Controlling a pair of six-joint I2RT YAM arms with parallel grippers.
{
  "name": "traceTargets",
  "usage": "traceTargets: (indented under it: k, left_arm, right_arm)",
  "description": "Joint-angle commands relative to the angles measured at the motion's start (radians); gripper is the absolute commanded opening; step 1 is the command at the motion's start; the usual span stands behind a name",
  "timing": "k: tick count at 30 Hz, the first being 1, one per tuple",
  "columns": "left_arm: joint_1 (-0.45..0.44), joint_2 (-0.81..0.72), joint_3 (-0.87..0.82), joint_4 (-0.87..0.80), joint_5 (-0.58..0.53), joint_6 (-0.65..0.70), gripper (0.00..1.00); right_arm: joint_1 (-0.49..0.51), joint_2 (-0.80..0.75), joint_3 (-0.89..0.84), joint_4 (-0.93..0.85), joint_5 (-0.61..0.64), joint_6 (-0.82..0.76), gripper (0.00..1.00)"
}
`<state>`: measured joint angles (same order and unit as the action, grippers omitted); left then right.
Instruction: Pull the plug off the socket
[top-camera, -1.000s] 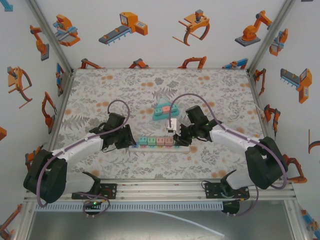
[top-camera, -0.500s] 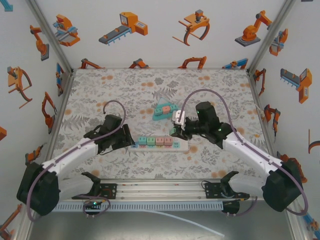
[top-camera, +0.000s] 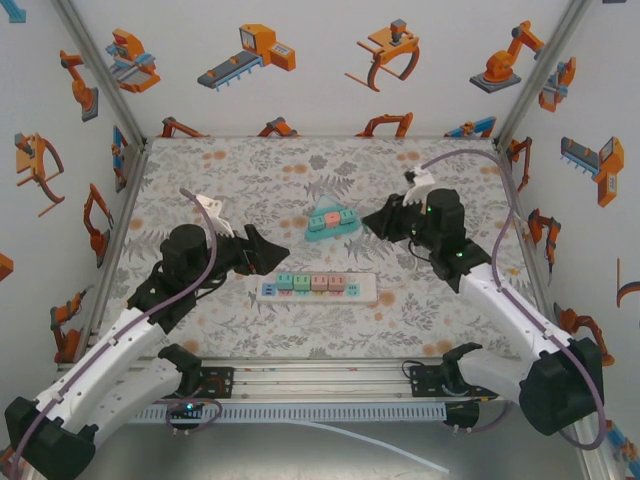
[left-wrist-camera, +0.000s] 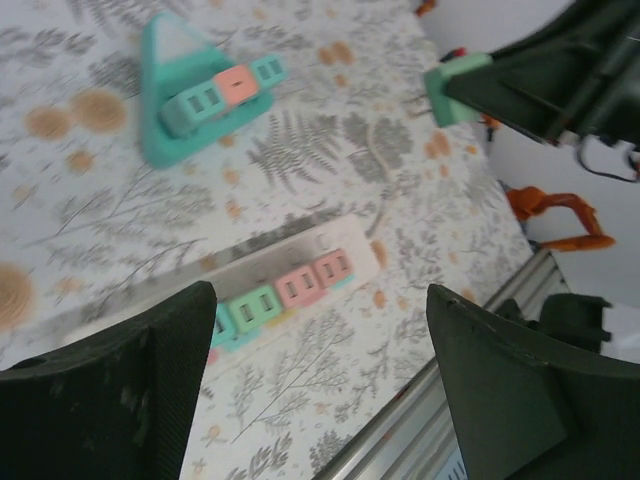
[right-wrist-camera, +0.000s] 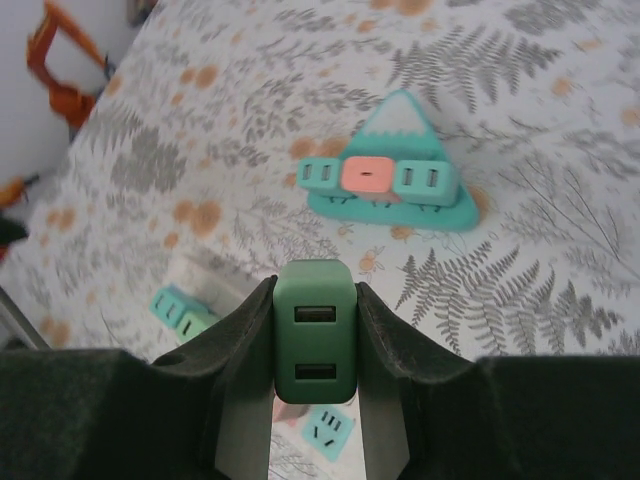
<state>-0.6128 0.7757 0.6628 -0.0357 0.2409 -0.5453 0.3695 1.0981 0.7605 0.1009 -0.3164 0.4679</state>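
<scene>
Right gripper (right-wrist-camera: 314, 310) clamped on green plug (right-wrist-camera: 314, 372), apart from power strip (top-camera: 318, 287), at its 1 o'clock; left gripper (left-wrist-camera: 318, 300) spread wide, empty.

Lab enclosure: aluminium frame (top-camera: 320, 378), robot-sticker walls (top-camera: 310, 100)

I see the left gripper (left-wrist-camera: 320, 330) with its dark fingers (left-wrist-camera: 110, 390) spread wide, framing the white power strip with green and pink socket modules (left-wrist-camera: 300, 275) on the fern-print tablecloth (left-wrist-camera: 330, 160). Beyond lies a teal triangular socket block (left-wrist-camera: 165, 120). Top right, the right gripper (left-wrist-camera: 480, 80) clamps a green plastic plug (left-wrist-camera: 450, 92) (prongs bare).
</scene>
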Motion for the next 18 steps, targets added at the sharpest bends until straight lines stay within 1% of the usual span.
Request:
traceTargets:
  k: [1, 3, 6, 7, 9, 12, 15, 18]
  left_arm:
    - [-0.051, 0.017, 0.041, 0.139, 0.121, 0.082, 0.84]
    - [-0.095, 0.033, 0.05, 0.167, 0.132, 0.117, 0.9]
    - [-0.161, 0.062, 0.07, 0.175, 0.136, 0.177, 1.0]
    - [-0.18, 0.074, 0.077, 0.171, 0.139, 0.196, 0.97]
    - [-0.21, 0.101, 0.095, 0.16, 0.145, 0.23, 0.97]
    - [-0.241, 0.135, 0.115, 0.147, 0.147, 0.264, 0.97]
    - [-0.257, 0.157, 0.129, 0.142, 0.144, 0.28, 0.97]
    - [-0.267, 0.165, 0.135, 0.129, 0.127, 0.29, 0.97]
  right_arm:
    - [-0.067, -0.016, -0.062, 0.021, 0.034, 0.322, 0.16]
    - [-0.095, -0.031, -0.1, -0.01, 0.049, 0.379, 0.16]
    - [-0.114, -0.068, -0.178, -0.044, 0.089, 0.421, 0.17]
    - [-0.121, -0.077, -0.206, -0.05, 0.1, 0.435, 0.17]
    - [-0.134, -0.083, -0.256, -0.048, 0.108, 0.457, 0.17]
    - [-0.154, -0.057, -0.32, 0.002, 0.103, 0.471, 0.17]
    - [-0.172, 0.014, -0.359, 0.088, 0.095, 0.488, 0.18]
    - [-0.181, 0.123, -0.363, 0.173, 0.061, 0.514, 0.21]
